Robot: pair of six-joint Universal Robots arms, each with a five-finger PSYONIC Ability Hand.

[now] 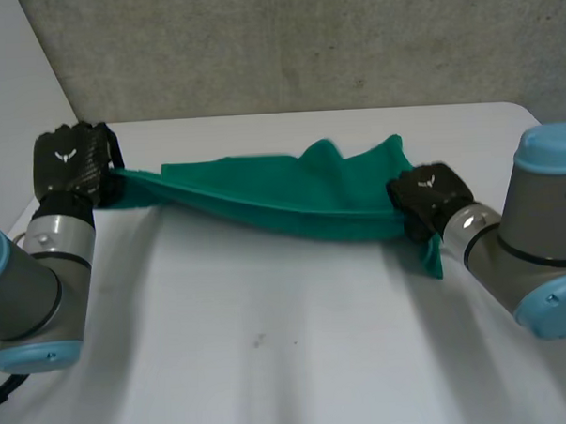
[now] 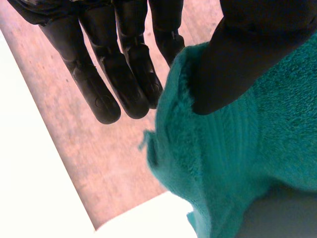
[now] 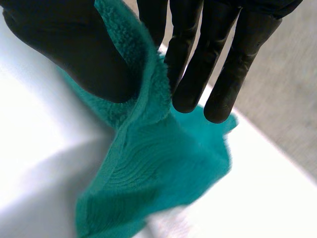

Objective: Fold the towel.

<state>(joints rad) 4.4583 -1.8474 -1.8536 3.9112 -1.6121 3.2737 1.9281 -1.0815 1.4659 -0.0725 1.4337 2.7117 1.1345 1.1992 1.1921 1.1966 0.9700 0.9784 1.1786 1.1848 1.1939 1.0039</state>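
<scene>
The white tabletop (image 1: pixel 289 343) takes up most of the head view, with a grey concrete wall (image 1: pixel 304 42) rising behind its far edge. The green towel (image 1: pixel 292 193) spans the far half of the tabletop. It is bunched lengthwise into a long, sagging band that runs from the far left corner towards the right side. Its upper edge rises in two soft peaks right of centre, and its shadow falls on the tabletop just near of it. Whether its lowest fold touches the surface cannot be told.

The left arm (image 1: pixel 32 279) comes in from the near left and the right arm (image 1: pixel 538 248) from the near right, each ending at one end of the towel.

The left hand (image 1: pixel 69 160) is at the towel's left end, by the table's left edge. In the left wrist view its fingers (image 2: pixel 126 84) are straight, and the thumb (image 2: pixel 237 64) presses the towel's edge against the nearest finger, so the cloth is pinched.

The right hand (image 1: pixel 423 195) has the towel's right end, and a short tail of cloth hangs down just below it. In the right wrist view the towel's folded edge is nipped between the thumb (image 3: pixel 74 49) and the straight fingers (image 3: pixel 190 69).
</scene>
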